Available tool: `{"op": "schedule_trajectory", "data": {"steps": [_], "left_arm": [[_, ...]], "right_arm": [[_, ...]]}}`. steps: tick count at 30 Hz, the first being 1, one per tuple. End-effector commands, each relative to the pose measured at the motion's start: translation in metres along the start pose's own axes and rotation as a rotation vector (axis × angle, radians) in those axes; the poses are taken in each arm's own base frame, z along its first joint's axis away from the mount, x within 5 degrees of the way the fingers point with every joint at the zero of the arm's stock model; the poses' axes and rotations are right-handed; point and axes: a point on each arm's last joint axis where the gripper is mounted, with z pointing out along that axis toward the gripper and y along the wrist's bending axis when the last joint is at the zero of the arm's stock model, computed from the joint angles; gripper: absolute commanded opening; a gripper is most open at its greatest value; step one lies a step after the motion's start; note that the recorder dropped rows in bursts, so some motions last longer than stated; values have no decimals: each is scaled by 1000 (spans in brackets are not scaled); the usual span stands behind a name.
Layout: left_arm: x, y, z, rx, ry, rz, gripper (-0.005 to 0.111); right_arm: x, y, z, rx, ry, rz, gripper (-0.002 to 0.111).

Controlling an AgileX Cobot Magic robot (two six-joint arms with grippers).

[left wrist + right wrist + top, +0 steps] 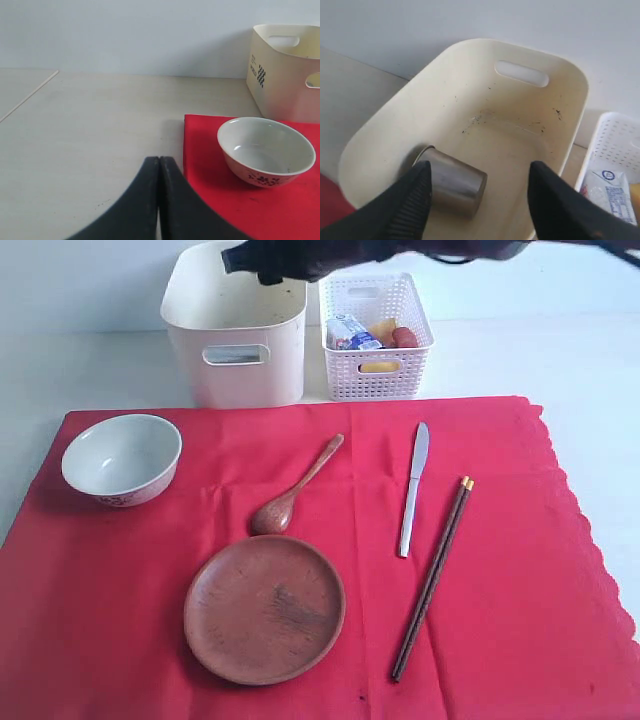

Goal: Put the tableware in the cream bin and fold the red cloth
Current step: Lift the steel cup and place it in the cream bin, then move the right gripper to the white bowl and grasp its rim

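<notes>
The red cloth (520,570) lies spread flat. On it rest a white bowl (121,458), a wooden spoon (296,487), a round wooden plate (265,608), a silver knife (413,489) and dark chopsticks (433,576). Behind stands the cream bin (235,325). My right gripper (479,172) hangs open above the cream bin (470,90), where the steel cup (454,181) lies on its side on the floor. My left gripper (159,162) is shut and empty over bare table, just left of the cloth's edge (200,150) and the bowl (266,150).
A white lattice basket (376,335) holding a milk carton (352,333) and other food stands right of the cream bin. The pale table (590,360) surrounds the cloth. The right arm (320,255) crosses the top of the exterior view.
</notes>
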Motion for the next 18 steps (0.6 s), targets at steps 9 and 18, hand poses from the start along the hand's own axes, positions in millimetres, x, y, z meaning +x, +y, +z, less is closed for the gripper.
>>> {"op": "schedule_trajectory", "data": {"steps": [9,18], "left_arm": [[-1,0,0,7,-13,-11,1],[-1,0,0,7,-13,-11,1]], "right_arm": [[-47,11,-116,-23,221,-71,36],[-40,11,-158,-25,233,-70,0]]}}
